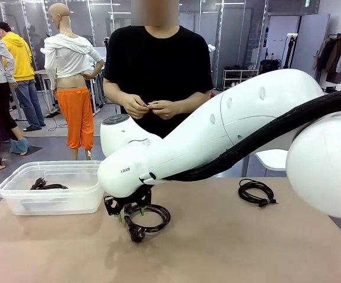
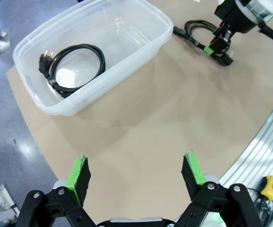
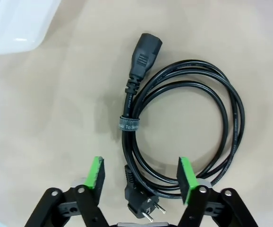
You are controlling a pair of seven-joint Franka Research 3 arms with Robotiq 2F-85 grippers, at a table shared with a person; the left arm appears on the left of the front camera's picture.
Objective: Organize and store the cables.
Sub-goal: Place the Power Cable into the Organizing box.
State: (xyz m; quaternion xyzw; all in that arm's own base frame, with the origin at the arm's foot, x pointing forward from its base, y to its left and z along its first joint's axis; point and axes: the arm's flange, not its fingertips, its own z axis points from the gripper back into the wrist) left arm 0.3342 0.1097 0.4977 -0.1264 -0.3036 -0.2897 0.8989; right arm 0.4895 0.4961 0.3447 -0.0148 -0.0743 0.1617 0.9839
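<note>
The right gripper (image 3: pixel 140 172) stands wide open and grips nothing, its fingers straddling a coiled cable (image 3: pixel 231 118) that lies on the table (image 1: pixel 217 247) beside a clear plastic bin (image 1: pixel 52 203). A second cable (image 1: pixel 46 186) lies inside the bin, and a third cable (image 1: pixel 241 190) rests well apart. The left gripper (image 2: pixel 136 170) hovers open and empty.

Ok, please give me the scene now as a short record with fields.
bin: clear, on the table, left side
cable 1: coiled, inside the bin
cable 2: coiled, on the table beside the bin
cable 3: coiled, table's right side
right gripper: open, astride cable 2
left gripper: open, over bare table
person: far side, hands together
</note>
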